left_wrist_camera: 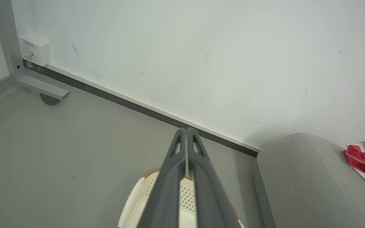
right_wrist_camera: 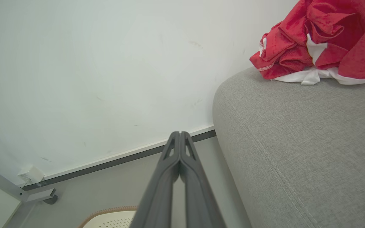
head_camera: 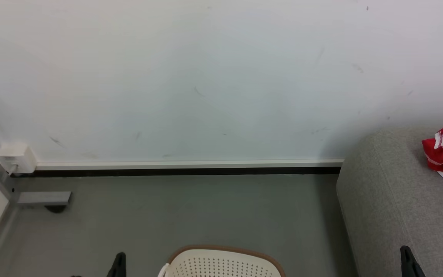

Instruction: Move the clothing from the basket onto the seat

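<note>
Left gripper (left_wrist_camera: 185,130): both dark fingers pressed together along their length, nothing between them. It hangs above the basket (head_camera: 224,249), tips pointing toward the far wall (head_camera: 206,77). In the head view its tip pokes up at the near edge, just left of the basket.

Right gripper (right_wrist_camera: 180,133): fingers likewise closed tip to tip, gripping nothing. It sits at the near right, over the left edge of the seat (head_camera: 394,207), and is well apart from the clothing (right_wrist_camera: 322,34).

Clothing: a crumpled red heap with white panels and white stitching, lying on top of the seat, far right, close to the wall. A white hem spreads out flat under the red folds. How many pieces make up the heap cannot be told.

Basket: cream, perforated, brown rim, standing on the grey floor (head_camera: 190,211) at the near centre, just left of the seat and not touching it. Just its far end is in frame; most of the inside is cut off or hidden behind the left fingers.

Far left: a white socket box (head_camera: 15,157) on the skirting, with a grey metal frame foot (head_camera: 44,198) on the floor nearby.
</note>
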You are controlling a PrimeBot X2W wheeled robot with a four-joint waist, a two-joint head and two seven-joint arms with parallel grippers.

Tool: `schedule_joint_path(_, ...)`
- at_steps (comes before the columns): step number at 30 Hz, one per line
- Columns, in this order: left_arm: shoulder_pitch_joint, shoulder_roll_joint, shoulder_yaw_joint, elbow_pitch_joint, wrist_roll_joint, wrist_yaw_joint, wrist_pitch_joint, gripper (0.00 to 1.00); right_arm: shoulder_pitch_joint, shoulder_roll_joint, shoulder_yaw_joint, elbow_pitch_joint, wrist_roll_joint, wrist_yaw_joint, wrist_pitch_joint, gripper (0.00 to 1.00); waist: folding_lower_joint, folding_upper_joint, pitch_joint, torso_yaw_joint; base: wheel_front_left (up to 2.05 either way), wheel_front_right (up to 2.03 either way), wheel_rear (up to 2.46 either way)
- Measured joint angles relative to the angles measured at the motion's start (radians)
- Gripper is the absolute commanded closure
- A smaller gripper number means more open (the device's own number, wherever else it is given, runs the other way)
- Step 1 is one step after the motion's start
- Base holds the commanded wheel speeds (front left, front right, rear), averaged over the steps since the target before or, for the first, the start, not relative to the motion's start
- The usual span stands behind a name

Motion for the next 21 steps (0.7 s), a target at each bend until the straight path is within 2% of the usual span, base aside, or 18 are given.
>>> schedule_joint_path(21, -0.045, -0.004, 0.050, -0.008, -0.316, -0.032, 0.084, 1.00, -0.046, 0.002, -0.021, -0.009, 0.315, 0.000, 0.082, 1.00, 0.0001, 0.0000, 0.010, 0.001, 0.00, 0.00, 0.00)
